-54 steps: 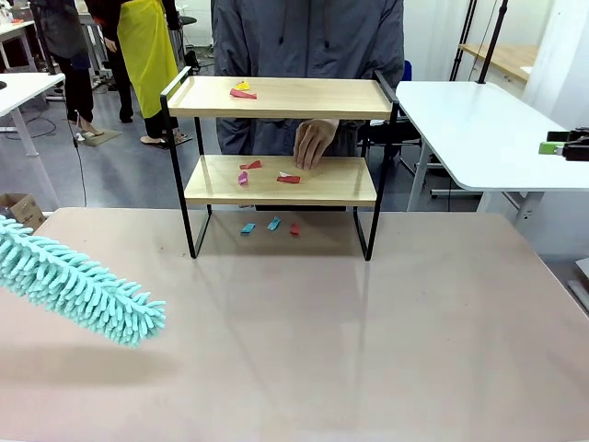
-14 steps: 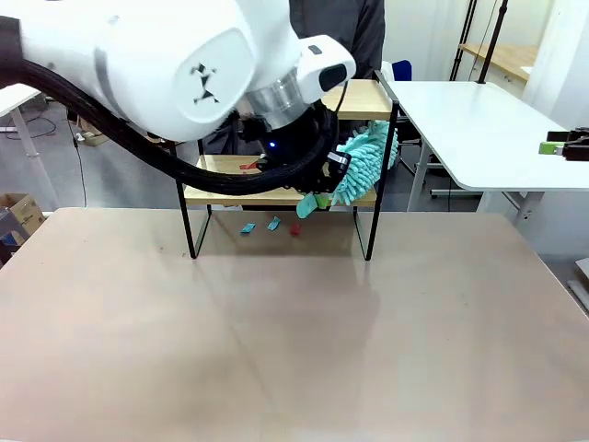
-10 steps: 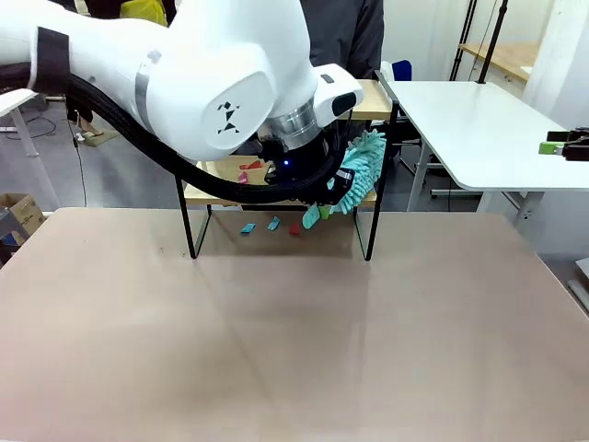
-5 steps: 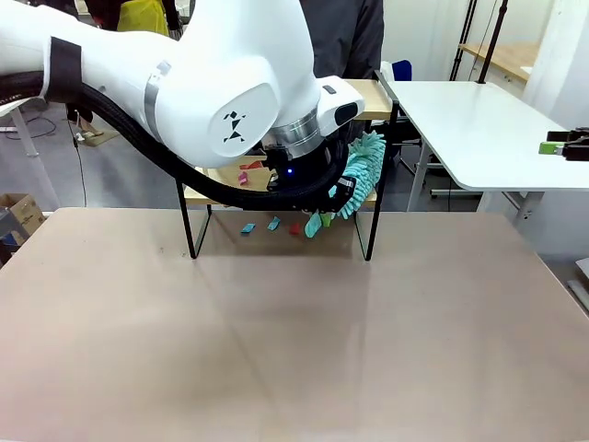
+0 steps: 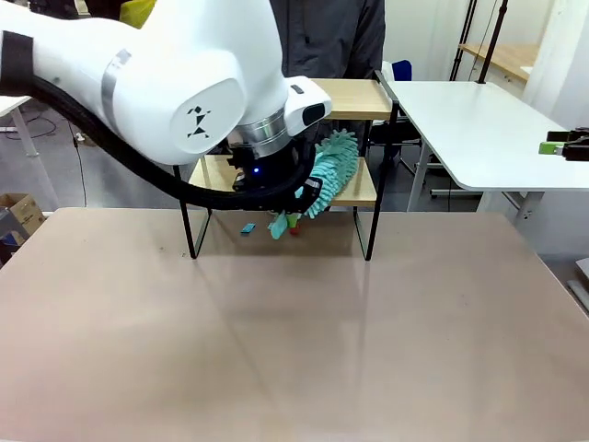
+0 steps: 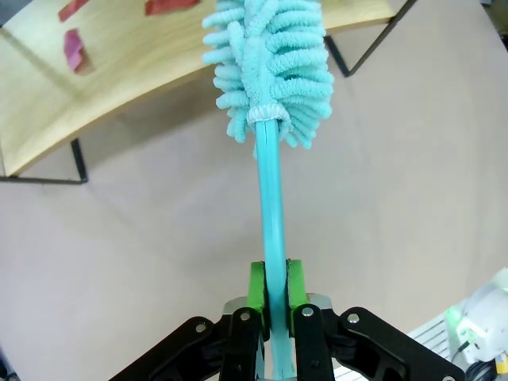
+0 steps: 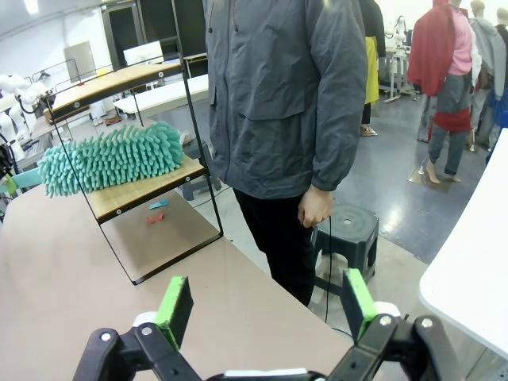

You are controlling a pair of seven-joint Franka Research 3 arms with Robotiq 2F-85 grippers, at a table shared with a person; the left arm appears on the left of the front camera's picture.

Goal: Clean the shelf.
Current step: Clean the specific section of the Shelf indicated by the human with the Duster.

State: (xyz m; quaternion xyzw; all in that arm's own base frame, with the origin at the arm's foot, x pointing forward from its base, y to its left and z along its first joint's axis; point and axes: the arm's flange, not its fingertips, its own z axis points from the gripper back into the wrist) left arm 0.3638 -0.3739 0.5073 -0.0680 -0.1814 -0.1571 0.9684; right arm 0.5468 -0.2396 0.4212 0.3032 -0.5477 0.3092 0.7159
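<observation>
The shelf (image 5: 357,98) stands at the table's far side, its left half hidden behind my left arm. My left gripper (image 6: 275,290) is shut on the thin handle of a teal duster (image 6: 270,71). The fluffy duster (image 5: 328,170) head lies over the lower board (image 5: 362,191), right of its middle. Red paper scraps (image 6: 77,49) lie on that lower board (image 6: 103,87). In the right wrist view the duster (image 7: 111,159) stretches along the shelf (image 7: 151,187). My right gripper (image 7: 266,305) is open and holds nothing, far off to the right (image 5: 566,145).
A blue scrap (image 5: 247,227) and a red scrap (image 5: 294,228) lie on the table under the shelf. A person in a grey jacket (image 7: 286,119) stands behind it. A white side table (image 5: 469,129) is at the right. The near tabletop (image 5: 294,350) is bare.
My left arm has swung to the left, carrying the duster head leftward along the lower board from its right end toward the middle. The right gripper has not moved.
</observation>
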